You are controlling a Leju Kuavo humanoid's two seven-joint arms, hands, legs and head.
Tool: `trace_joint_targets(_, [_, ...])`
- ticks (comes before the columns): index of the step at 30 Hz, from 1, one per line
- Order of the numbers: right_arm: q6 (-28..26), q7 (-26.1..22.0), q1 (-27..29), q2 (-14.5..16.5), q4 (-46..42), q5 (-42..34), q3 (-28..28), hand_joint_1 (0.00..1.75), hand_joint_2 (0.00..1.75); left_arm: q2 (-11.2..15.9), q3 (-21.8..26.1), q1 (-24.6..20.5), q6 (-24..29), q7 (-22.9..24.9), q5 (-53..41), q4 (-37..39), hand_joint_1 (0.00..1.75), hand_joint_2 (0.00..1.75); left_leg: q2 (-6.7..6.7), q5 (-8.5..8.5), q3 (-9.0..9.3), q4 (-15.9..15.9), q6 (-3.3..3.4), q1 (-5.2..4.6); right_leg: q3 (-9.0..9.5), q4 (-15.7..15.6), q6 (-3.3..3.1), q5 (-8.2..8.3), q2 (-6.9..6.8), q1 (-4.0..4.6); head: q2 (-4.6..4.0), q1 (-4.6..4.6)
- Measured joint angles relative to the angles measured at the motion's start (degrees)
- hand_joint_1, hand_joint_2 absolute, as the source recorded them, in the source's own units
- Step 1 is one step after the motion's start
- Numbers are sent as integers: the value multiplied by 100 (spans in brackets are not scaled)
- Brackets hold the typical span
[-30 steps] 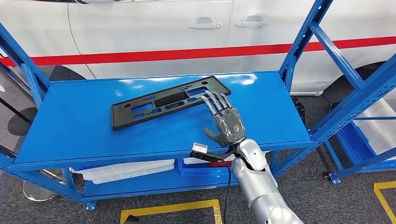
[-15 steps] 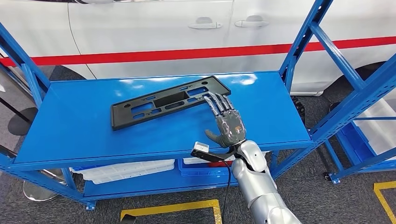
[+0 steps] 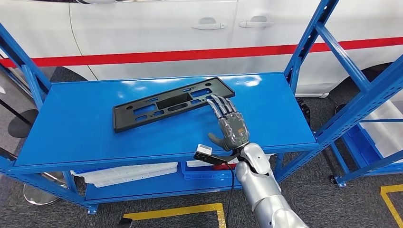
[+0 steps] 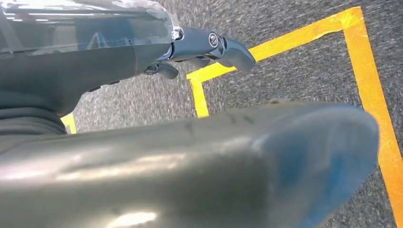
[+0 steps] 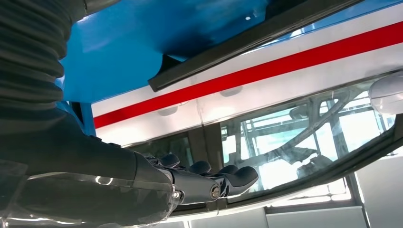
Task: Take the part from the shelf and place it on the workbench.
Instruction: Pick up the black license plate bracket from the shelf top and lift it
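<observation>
The part [image 3: 171, 103] is a long black plastic plate with cut-outs, lying flat and slantwise on the blue top shelf [image 3: 85, 123]. My right hand [image 3: 230, 124] lies palm down over the shelf at the plate's right end. Its fingers are stretched out and holding nothing, with the tips at the plate's near edge. In the right wrist view the same hand [image 5: 199, 183] has straight fingers, and the plate's dark edge [image 5: 266, 38] runs across the blue surface. My left hand [image 4: 204, 45] hangs over the floor with nothing in it.
A white car with a red stripe [image 3: 190, 54] stands close behind the shelf. Blue uprights [image 3: 309, 42] frame the shelf's right end, and another blue rack [image 3: 375, 95] stands further right. White trays [image 3: 123, 173] sit on the lower shelf. Yellow tape [image 3: 176, 211] marks the floor in front.
</observation>
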Motion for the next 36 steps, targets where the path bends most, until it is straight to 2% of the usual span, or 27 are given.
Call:
trace_joint_targets(8, [0,39,-74,0,185,32,0,0,175,0,241,-1,-62,-31,209,0,0,0,-1,-8,0,5,12,-38,-2,-7,31,2,0,-34,0,0])
trace_joint_targets(13, [0,80,-77,-2,302,-15,0,0,175,0,502,6,-67,-44,521,0,0,0,0,-42,0,6,69,-90,1,-29,126,-17,4,-88,0,0])
trace_joint_targets(15, [-1,80,-88,-3,333,-46,0,0,175,0,579,10,-75,-52,552,0,0,0,2,-50,28,-26,112,-84,-34,83,160,-69,-9,-101,0,0])
trace_joint_targets(16, [-2,80,-101,-3,348,-60,0,0,175,0,608,10,-79,-58,559,0,0,0,6,-55,45,-42,135,-78,-148,298,159,-152,-20,-99,0,0])
trace_joint_targets(17, [-2,80,-112,-7,366,-75,0,0,175,0,634,13,-79,-63,568,0,0,0,11,-60,59,-54,155,-75,-349,646,143,-274,-32,-92,0,0])
trace_joint_targets(19, [-2,82,-119,-24,423,-109,0,0,175,0,675,25,-76,-69,587,0,0,0,18,-87,70,-53,181,-97,-948,1533,97,-533,-42,-64,0,0])
trace_joint_targets(20, [-2,82,-112,-36,458,-128,0,0,175,0,689,37,-72,-72,594,0,0,0,18,-104,85,-52,188,-113,-1212,1845,68,-549,-42,-44,1,0])
trace_joint_targets(21, [-2,83,-106,-46,494,-144,0,0,175,0,704,50,-66,-75,600,0,0,0,14,-126,110,-51,192,-128,-1381,1943,25,-433,-42,-16,1,0])
trace_joint_targets(22, [-2,84,-104,-54,527,-154,0,0,175,-1,719,62,-60,-77,606,0,0,0,9,-150,147,-52,192,-143,-1430,1794,-35,-194,-42,20,1,0])
trace_joint_targets(24, [-2,84,-112,-62,580,-163,0,0,175,-15,749,82,-50,-79,615,-1,0,0,0,-205,228,-58,184,-164,-1271,1043,-202,393,-41,122,1,-4])
trace_joint_targets(25, [-2,83,-117,-67,602,-164,0,0,175,-27,761,90,-48,-80,617,-2,0,0,-2,-227,253,-61,173,-169,-1169,699,-281,580,-45,167,0,-6])
trace_joint_targets(26, [-3,82,-121,-72,623,-165,0,0,175,-39,771,98,-46,-83,621,-3,0,0,-1,-243,265,-68,153,-164,-1094,472,-338,664,-45,205,0,-10])
trace_joint_targets(28, [-4,83,-136,-79,658,-167,0,0,175,-54,785,113,-45,-88,632,-4,0,0,2,-264,283,-104,103,-150,-1034,326,-389,654,-42,234,0,-12])
trace_joint_targets(30, [-7,86,-163,-74,678,-170,1,0,175,-49,793,106,-45,-93,637,-4,0,0,16,-307,321,-119,51,-167,-927,188,-371,662,-47,182,0,-13])
trace_joint_targets(31, [-8,90,-182,-70,690,-174,2,0,175,-46,795,97,-45,-97,635,-4,0,0,27,-369,296,-23,17,-167,-853,107,-357,672,-55,146,0,-13])
trace_joint_targets(32, [-9,93,-197,-66,705,-183,2,0,175,-43,797,93,-45,-99,634,-4,0,0,37,-475,198,196,-25,-153,-781,39,-335,676,-65,109,0,-13])
trace_joint_targets(34, [-9,98,-210,-65,751,-221,2,0,175,-39,798,103,-50,-102,632,-4,0,0,52,-723,-199,907,-117,-78,-702,7,-308,640,-73,75,0,-13])
trace_joint_targets(35, [-9,98,-203,-66,778,-242,2,0,175,-34,798,113,-55,-102,632,-4,0,0,58,-768,-408,1213,-164,-38,-679,17,-285,609,-73,55,0,-13])
trace_joint_targets(36, [-9,100,-193,-66,802,-259,2,0,175,-28,799,125,-59,-103,632,-4,0,0,67,-709,-544,1350,-214,0,-655,36,-258,570,-71,30,0,-13])
